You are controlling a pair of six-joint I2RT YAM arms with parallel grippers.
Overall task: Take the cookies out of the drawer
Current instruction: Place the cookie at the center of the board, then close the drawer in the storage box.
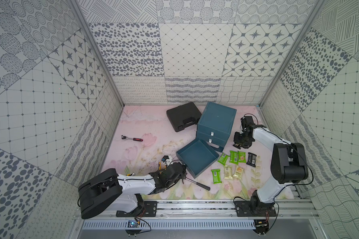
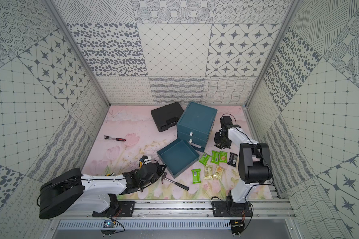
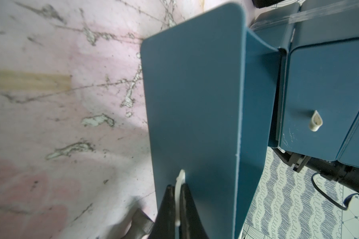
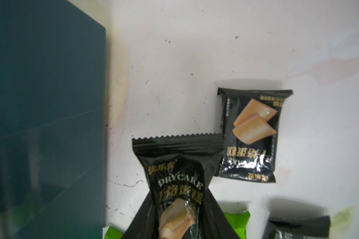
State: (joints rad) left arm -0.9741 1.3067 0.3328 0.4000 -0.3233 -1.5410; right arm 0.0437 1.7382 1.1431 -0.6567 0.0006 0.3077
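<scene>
The blue drawer (image 1: 197, 158) is pulled out of the blue cabinet (image 1: 216, 122), and its inside shows bare in both top views. My left gripper (image 3: 177, 198) is shut on the white pull tab (image 3: 181, 175) on the drawer front (image 3: 195, 103). My right gripper (image 4: 178, 207), hanging beside the cabinet (image 4: 46, 103), is shut on a black cookie packet (image 4: 174, 165). A second black packet (image 4: 251, 132) lies on the table beyond it. Several cookies lie to the right of the drawer: green packets (image 1: 234, 157), beige ones (image 1: 228, 172) and a black one (image 1: 251, 159).
A black case (image 1: 183, 115) lies beside the cabinet on its left. A red-handled ratchet (image 1: 132, 138) lies at the left of the table. A hammer (image 1: 197, 183) lies by the drawer's front corner, near my left gripper (image 1: 183, 166). Yellow-handled pliers (image 1: 160, 164) show partly beside the left arm.
</scene>
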